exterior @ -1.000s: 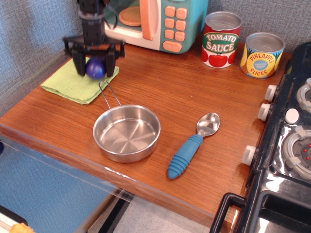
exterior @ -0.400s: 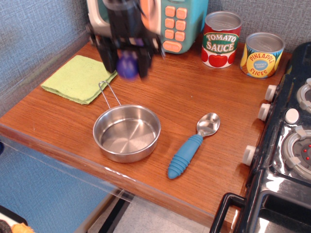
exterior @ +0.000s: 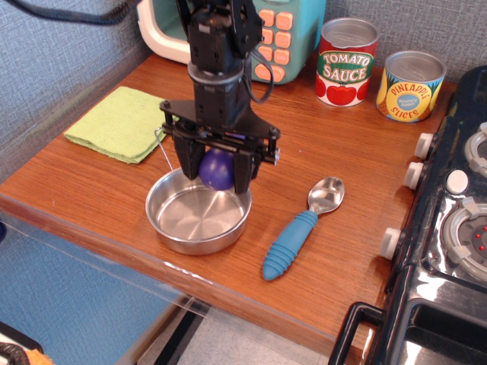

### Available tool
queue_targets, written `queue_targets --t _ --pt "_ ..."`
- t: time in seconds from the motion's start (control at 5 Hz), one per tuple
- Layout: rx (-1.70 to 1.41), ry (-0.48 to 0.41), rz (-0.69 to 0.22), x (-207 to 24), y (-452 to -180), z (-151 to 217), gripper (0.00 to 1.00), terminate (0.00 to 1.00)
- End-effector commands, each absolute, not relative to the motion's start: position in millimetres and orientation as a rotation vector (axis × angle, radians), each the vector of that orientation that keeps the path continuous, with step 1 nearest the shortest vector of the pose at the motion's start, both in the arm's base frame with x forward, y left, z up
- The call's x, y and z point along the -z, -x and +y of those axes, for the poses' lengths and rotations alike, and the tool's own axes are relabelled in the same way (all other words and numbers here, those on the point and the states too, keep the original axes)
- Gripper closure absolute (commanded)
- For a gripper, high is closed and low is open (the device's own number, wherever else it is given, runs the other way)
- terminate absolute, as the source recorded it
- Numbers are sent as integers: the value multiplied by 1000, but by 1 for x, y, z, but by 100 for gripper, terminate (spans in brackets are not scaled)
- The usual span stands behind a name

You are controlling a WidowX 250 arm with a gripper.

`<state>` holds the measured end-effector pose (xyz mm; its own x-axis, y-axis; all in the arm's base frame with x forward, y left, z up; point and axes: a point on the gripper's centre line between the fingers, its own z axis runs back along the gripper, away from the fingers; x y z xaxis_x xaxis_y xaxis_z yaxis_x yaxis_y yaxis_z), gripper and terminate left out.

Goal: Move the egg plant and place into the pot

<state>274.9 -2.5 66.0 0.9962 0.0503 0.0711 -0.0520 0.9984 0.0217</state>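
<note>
My black gripper (exterior: 218, 176) is shut on the egg plant (exterior: 218, 169), a small glossy purple-blue egg-shaped toy held between the two fingers. It hangs just above the far part of the pot (exterior: 188, 228), a shallow shiny steel pan near the table's front edge. The egg plant is over the pot's back rim and does not rest on its floor. The pot's thin wire handle (exterior: 162, 146) points back left and is partly hidden behind the gripper.
A green cloth (exterior: 118, 122) lies at the left. A blue-handled spoon (exterior: 298, 231) lies right of the pot. A tomato sauce can (exterior: 346, 62) and a pineapple can (exterior: 411, 86) stand at the back. A toy microwave (exterior: 268, 34) is behind the arm; a toy stove (exterior: 456, 220) is at the right.
The gripper carried the egg plant from over the green cloth, rightward and forward, and slightly up, to just above the pot. The pot and spoon have not moved.
</note>
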Motion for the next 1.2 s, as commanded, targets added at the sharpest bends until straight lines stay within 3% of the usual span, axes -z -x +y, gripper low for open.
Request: queue_targets --t 0.0,0.2,0.6,0.8,1.0 --pt "-80 -41 -107 -81 -252 8 100 0" --pt "-90 -53 -101 -83 -248 10 0 0" --pt "-102 -31 -118 -98 -254 12 0 0" --pt "-125 2 -167 -121 -265 13 0 0" --pt "-139 27 -181 -131 -279 18 0 0"
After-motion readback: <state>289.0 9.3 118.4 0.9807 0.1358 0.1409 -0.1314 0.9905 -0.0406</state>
